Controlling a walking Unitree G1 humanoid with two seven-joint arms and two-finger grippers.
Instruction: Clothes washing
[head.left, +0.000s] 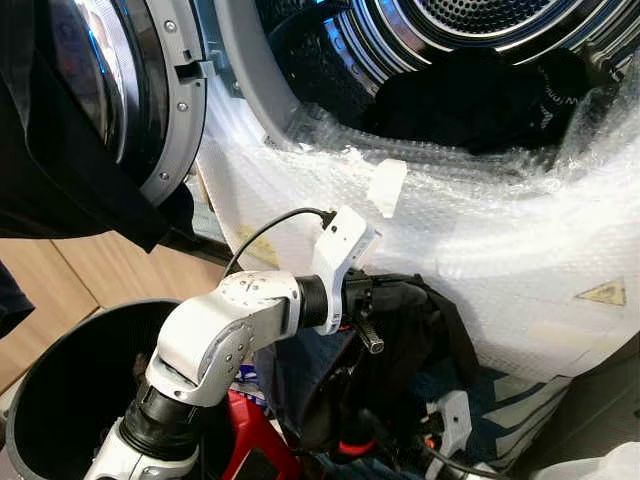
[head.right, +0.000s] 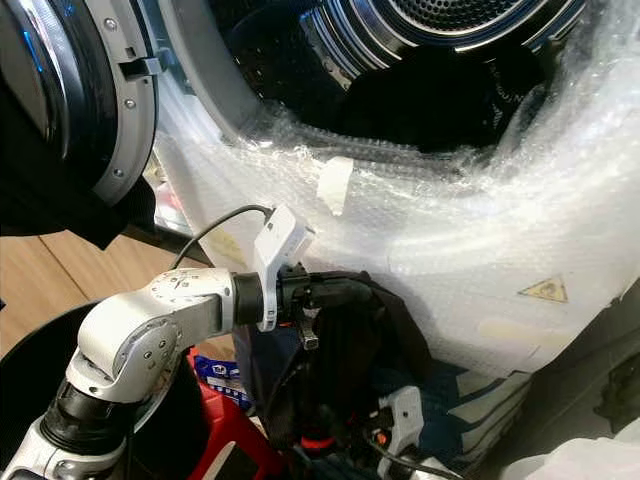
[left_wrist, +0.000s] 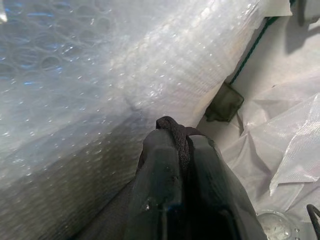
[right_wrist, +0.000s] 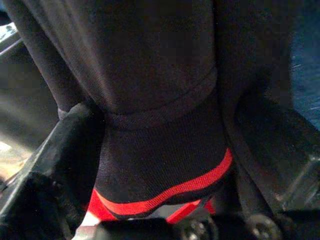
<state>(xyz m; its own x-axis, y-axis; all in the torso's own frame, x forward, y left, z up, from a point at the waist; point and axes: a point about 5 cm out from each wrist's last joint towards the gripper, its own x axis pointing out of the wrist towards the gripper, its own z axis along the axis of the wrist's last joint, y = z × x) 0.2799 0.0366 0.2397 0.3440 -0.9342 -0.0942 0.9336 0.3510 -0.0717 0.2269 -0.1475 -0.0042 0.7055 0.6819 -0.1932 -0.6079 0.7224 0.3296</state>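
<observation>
My left gripper (left_wrist: 182, 140) is shut on a fold of a black garment (head.left: 425, 325), held up in front of the bubble-wrapped washing machine (head.left: 480, 230), below its open drum. The garment hangs down from the fingers. Its cuff with a red stripe (right_wrist: 165, 192) sits between the fingers (right_wrist: 55, 150) of my right gripper (head.left: 385, 440), which stands open around it, low down. More dark clothes (head.left: 470, 100) lie inside the drum. The round door (head.left: 150, 90) is swung open to the left.
A black laundry basket (head.left: 60, 390) stands at the lower left beside my left arm. A red object (head.left: 250, 430) and blue cloth (head.left: 500, 410) lie below the machine front. Another dark cloth (head.left: 70, 190) hangs by the door. Wooden floor (head.left: 50, 290) shows left.
</observation>
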